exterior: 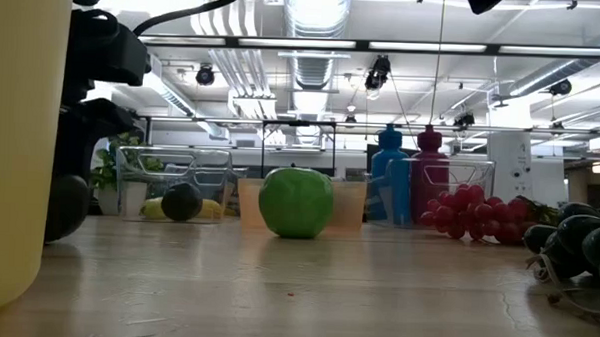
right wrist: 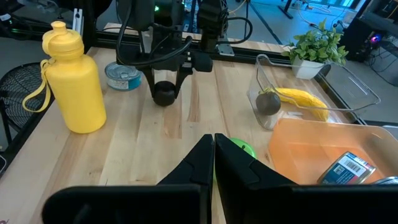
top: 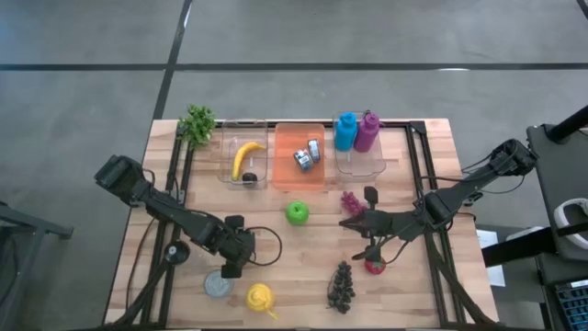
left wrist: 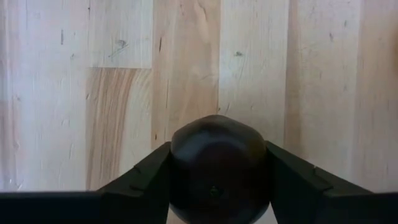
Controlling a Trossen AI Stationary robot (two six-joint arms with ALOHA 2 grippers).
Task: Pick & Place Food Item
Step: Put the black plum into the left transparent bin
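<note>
A dark round fruit [left wrist: 217, 168] sits between the fingers of my left gripper [top: 231, 268], left of the table's middle, farther back than a tin can [top: 218, 285] and a yellow bottle [top: 260, 296]. The right wrist view shows that gripper [right wrist: 165, 84] pointing down with the fruit [right wrist: 165, 94] at its tips. My right gripper [top: 347, 223] is shut and holds nothing. It hovers mid-table, right of a green apple [top: 296, 213] and beside red grapes [top: 349, 200]. A clear bin [top: 227, 147] at the far edge holds a banana [top: 246, 156] and a second dark fruit [top: 248, 178]. My left gripper pinches the dark round fruit across its widest part [left wrist: 177, 163], one finger [left wrist: 146, 177] on each side. The fingers come from above, pointing down. Whether the fruit's underside touches the wood or hangs just above it, I cannot tell.
An orange bin [top: 285, 138] holds cans, and a clear bin [top: 372, 165] holds a blue and a purple bottle. A small plant [top: 197, 121] stands at the far left corner. Dark grapes [top: 342, 285] and a red item [top: 375, 267] lie near the right arm.
</note>
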